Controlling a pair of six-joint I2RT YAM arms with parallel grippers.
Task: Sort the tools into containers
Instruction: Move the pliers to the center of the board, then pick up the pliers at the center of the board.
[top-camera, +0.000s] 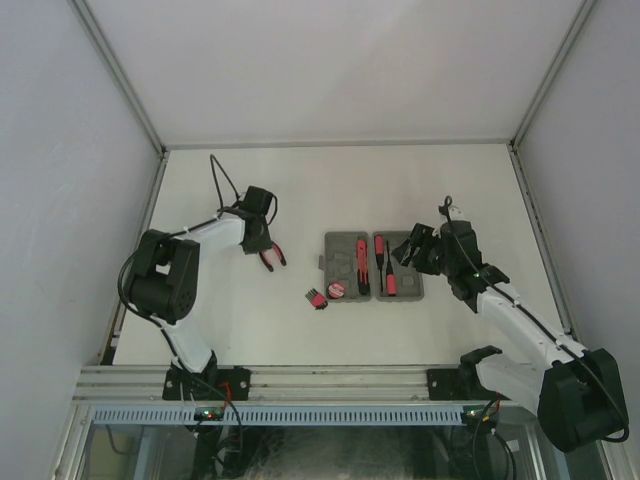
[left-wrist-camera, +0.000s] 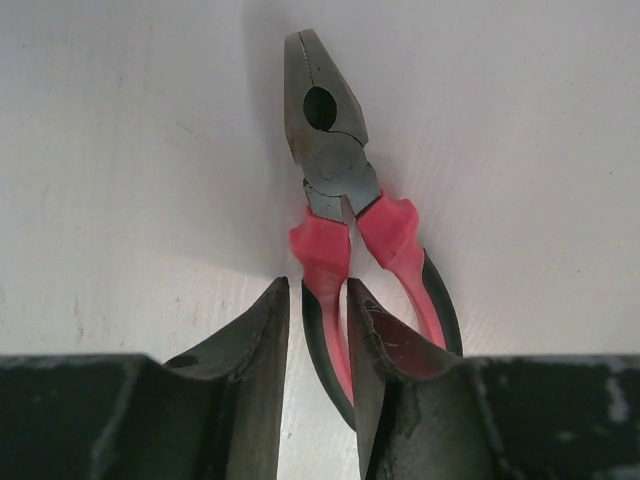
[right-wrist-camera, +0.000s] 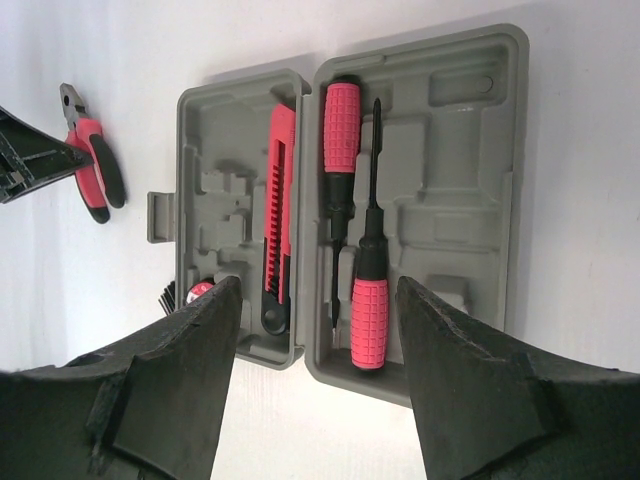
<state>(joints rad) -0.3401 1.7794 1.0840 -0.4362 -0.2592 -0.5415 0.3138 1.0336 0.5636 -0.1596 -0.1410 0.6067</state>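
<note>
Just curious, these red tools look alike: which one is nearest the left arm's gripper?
The pliers, lying outside the grey case; one of their handles sits between the fingers of the left gripper.

pliers: red-handled steel pliers (top-camera: 272, 257) lying on the white table (top-camera: 400, 190), one handle sitting between the left gripper's (left-wrist-camera: 316, 290) fingers
case: grey plastic hinged tool case (top-camera: 341, 248), right of the pliers, not touching them
knife: red-black utility knife (top-camera: 361, 268) in the case's left half
round bit: small round red-and-black tool (top-camera: 337, 290), left of the knife, same half
screwdrivers: two red-handled screwdrivers (top-camera: 379, 248) right of the knife, in the right half
hex keys: red-black hex key set (top-camera: 317, 298) on the table, nearer than the pliers, just beside the case
</note>
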